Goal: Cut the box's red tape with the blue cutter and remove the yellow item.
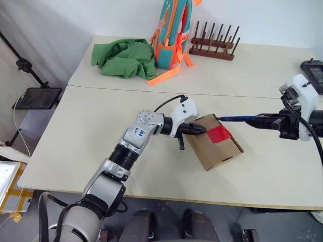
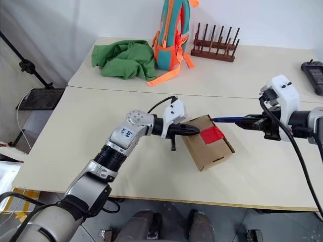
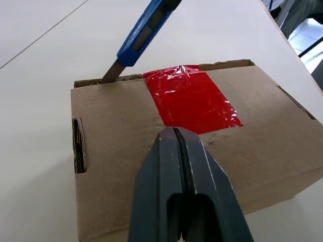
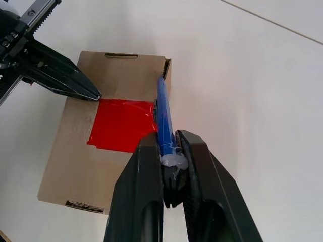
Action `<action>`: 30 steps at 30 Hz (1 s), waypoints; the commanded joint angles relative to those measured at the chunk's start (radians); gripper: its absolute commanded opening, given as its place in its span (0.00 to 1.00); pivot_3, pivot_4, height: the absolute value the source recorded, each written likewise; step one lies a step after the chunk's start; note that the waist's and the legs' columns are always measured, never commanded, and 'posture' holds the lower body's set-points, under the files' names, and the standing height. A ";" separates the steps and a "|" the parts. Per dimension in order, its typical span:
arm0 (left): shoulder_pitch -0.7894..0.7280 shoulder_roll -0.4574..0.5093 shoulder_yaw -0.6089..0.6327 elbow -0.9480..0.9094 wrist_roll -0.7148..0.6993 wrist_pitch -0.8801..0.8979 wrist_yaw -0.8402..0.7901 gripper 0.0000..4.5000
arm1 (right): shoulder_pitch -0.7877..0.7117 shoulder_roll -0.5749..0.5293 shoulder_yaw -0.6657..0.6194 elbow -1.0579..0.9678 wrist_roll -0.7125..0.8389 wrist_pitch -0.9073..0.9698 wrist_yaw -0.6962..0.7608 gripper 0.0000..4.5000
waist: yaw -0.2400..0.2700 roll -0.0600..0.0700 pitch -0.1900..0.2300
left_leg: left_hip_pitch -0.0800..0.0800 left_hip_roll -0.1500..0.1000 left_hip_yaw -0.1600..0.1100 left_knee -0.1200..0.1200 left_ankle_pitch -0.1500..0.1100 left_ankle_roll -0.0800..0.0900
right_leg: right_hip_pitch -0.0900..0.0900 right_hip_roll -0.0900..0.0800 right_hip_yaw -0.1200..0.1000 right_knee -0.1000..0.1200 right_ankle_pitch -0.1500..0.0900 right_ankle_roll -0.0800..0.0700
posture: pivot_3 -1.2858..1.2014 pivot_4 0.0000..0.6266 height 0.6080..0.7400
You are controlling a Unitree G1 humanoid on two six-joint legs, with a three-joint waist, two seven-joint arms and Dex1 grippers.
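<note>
The box [image 1: 217, 146], a small brown carton, lies on the table's middle with the red tape [image 1: 219, 134] across its lid. My left gripper [image 3: 175, 132] is shut with nothing in it, and its tips rest on the lid at the tape's near edge. My right gripper [image 4: 170, 138] is shut on the blue cutter [image 4: 162, 108]. The cutter reaches in from the right, and its dark tip [image 3: 108, 75] sits at the lid's seam edge beside the tape. The yellow item is off the table's left.
At the table's far side lie a green cloth [image 1: 123, 58], a teal and orange backpack [image 1: 171, 33] and a wooden peg rack [image 1: 212, 45]. A black controller [image 1: 314, 73] sits at the right edge. A stand with a dark tray [image 1: 38, 98] is off the table's left.
</note>
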 commanded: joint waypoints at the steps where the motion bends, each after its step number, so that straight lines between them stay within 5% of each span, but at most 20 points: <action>1: 0.007 -0.001 -0.012 -0.018 0.011 0.008 0.002 0.00 | -0.017 -0.007 -0.039 -0.014 -0.012 0.005 0.021 0.03 | 0.000 0.000 0.000 | 0.000 0.000 0.000 0.000 0.000 0.000 | 0.000 0.000 0.000 0.000 0.000 0.000 | 0.52 0.24 1.00; 15: 0.010 0.003 -0.071 0.010 0.071 -0.016 0.008 0.00 | -0.026 -0.013 0.015 -0.012 -0.032 0.077 0.081 0.03 | 0.000 0.000 0.000 | 0.000 0.000 0.000 0.000 0.000 0.000 | 0.000 0.000 0.000 0.000 0.000 0.000 | 0.52 0.24 1.00; 30: 0.042 -0.031 -0.151 0.069 0.162 -0.042 0.042 0.00 | -0.340 -0.183 0.341 0.130 -0.201 0.155 0.405 0.03 | 0.008 0.002 -0.002 | 0.002 -0.001 -0.003 0.000 -0.002 -0.002 | 0.002 -0.003 0.003 -0.002 0.000 0.000 | 0.52 0.24 1.00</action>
